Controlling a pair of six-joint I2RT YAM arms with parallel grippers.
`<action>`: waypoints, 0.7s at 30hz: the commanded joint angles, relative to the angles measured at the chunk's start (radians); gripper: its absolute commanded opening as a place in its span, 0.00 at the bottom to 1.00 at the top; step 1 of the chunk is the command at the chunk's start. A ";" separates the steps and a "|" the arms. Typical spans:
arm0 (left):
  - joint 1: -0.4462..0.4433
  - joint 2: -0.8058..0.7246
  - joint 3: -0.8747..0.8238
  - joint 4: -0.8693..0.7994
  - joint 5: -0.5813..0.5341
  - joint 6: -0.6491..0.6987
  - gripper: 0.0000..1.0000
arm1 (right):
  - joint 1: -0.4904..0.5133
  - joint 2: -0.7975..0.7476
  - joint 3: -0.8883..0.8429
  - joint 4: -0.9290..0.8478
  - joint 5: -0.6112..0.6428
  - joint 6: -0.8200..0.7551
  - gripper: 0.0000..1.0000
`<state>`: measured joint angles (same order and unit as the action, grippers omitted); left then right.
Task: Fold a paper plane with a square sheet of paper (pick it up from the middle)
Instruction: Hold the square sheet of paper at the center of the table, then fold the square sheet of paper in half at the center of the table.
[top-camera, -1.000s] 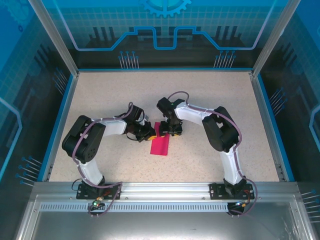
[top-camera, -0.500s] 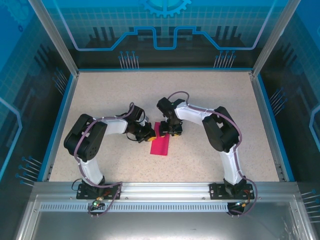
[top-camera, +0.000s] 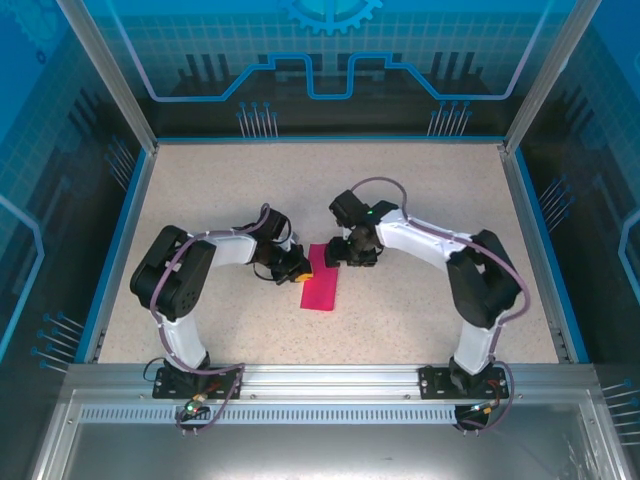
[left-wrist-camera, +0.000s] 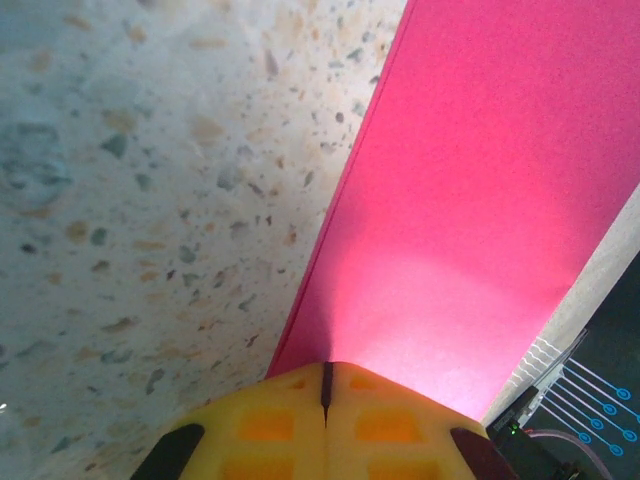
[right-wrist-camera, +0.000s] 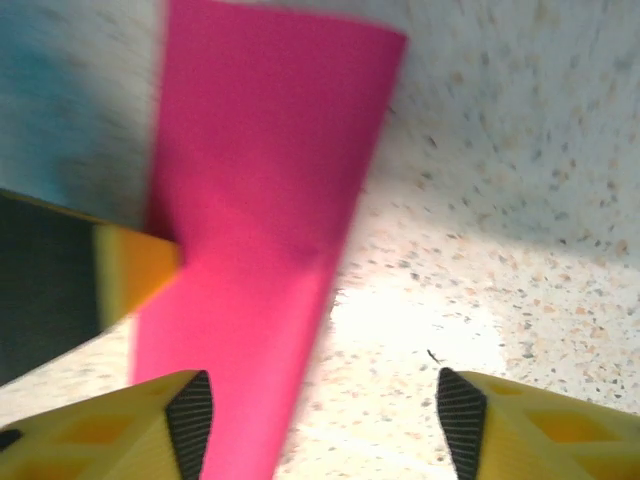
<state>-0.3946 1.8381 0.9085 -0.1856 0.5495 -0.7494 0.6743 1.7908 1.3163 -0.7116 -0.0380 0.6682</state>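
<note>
The folded pink paper (top-camera: 322, 281) lies mid-surface (top-camera: 420, 200), running 12 to 6 o'clock. The left pincer (left-wrist-camera: 326, 385), pressed together, sits at its 9 o'clock edge. The right pincer (right-wrist-camera: 320, 400) is spread above its 12 o'clock end.

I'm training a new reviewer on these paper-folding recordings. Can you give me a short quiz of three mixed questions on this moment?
1. True or false: the paper lies spread out as a full square.
2. Fill in: the jaws of the left end effector, whose tip is at the paper's edge, are ___.
3. Pick one. The right end effector is:
A. open, at the paper's far end
B. shut on the paper and lifting it
C. shut, well away from the paper

Key
1. False: it is folded into a narrow strip.
2. Shut.
3. A.
</note>
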 joint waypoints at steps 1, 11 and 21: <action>-0.011 0.096 -0.043 -0.142 -0.128 0.002 0.00 | 0.022 -0.015 -0.006 0.066 -0.040 0.021 0.57; -0.011 0.104 -0.025 -0.170 -0.154 -0.011 0.00 | 0.079 0.179 0.044 0.181 -0.135 0.102 0.00; -0.012 0.121 -0.037 -0.183 -0.177 -0.034 0.00 | 0.078 0.242 0.015 0.192 -0.141 0.090 0.00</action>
<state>-0.3946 1.8500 0.9291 -0.2195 0.5476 -0.7597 0.7456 2.0102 1.3350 -0.5301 -0.1661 0.7528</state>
